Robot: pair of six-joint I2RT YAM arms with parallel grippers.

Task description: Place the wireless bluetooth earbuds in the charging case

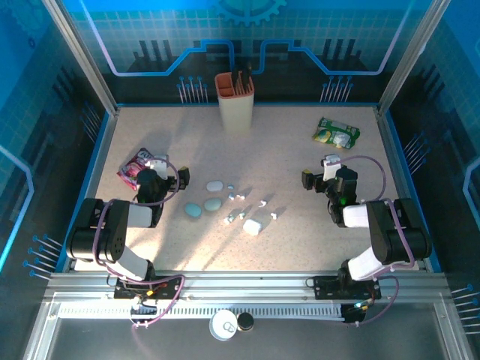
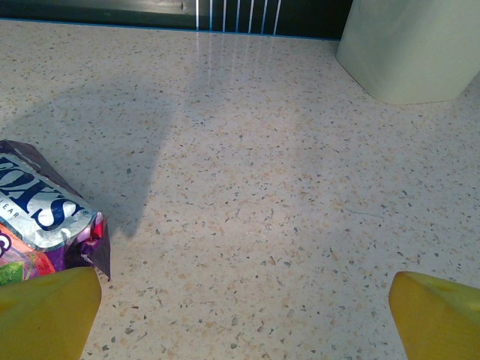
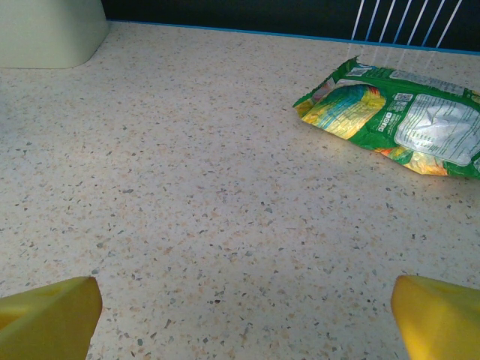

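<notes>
End effectors [image 2: 244,315] [image 3: 244,319] spread wide, apparently empty.

The earbuds [image 1: 238,197] are lying scattered among the cases [image 1: 213,203] in the middle of the counter [image 1: 300,165], with the bin [image 1: 235,101] standing behind them, the left packet [image 1: 139,166] lying far left and the right packet [image 1: 336,133] back right.

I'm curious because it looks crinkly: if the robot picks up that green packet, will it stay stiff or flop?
The green packet would probably flop and crinkle, since it looks like thin, wrinkled foil lying slack on the table. It is likely light for its size, as it lies fairly flat. Its shiny surface might slip in a grip.
</notes>
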